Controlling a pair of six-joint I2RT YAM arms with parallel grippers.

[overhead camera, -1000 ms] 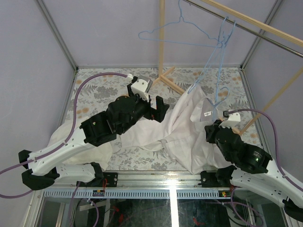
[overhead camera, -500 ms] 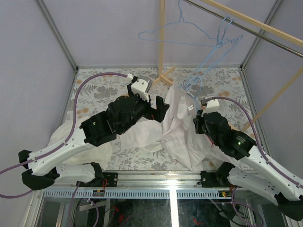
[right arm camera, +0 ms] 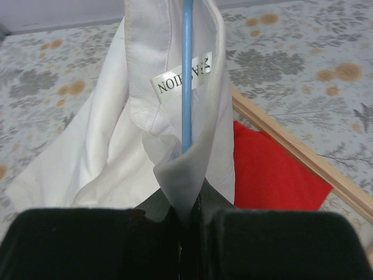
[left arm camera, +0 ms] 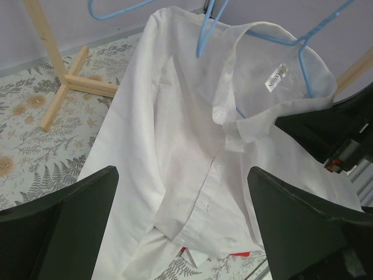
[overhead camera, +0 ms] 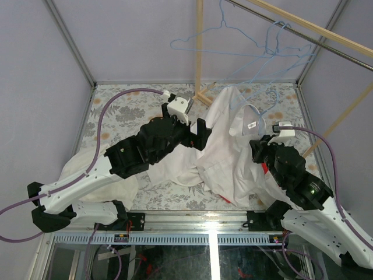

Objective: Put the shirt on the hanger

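The white collared shirt [overhead camera: 224,140] hangs lifted by its collar, its body trailing down onto the table. Its tag [left arm camera: 275,77] shows inside the neck. A light blue wire hanger [left arm camera: 201,35] hangs from the rail, and its wire runs down through the neck opening [right arm camera: 186,35]. My right gripper [right arm camera: 189,201] is shut on the collar's edge, right beside the hanger wire; it also shows in the top view [overhead camera: 262,143]. My left gripper [left arm camera: 183,233] is open and empty, facing the shirt's buttoned front [left arm camera: 175,134] from the left [overhead camera: 201,133].
A red cloth [right arm camera: 268,175] lies under the shirt on the right. A creamier off-white garment [overhead camera: 76,169] lies under my left arm. The wooden rack's post [overhead camera: 200,52], foot [left arm camera: 64,81] and rail [overhead camera: 315,29] stand behind. A second blue hanger [overhead camera: 215,46] hangs on the rail.
My right gripper swung left, then back right and up with the collar. The shirt's neck now stands higher and open around the hanger wire. My left gripper edged forward.
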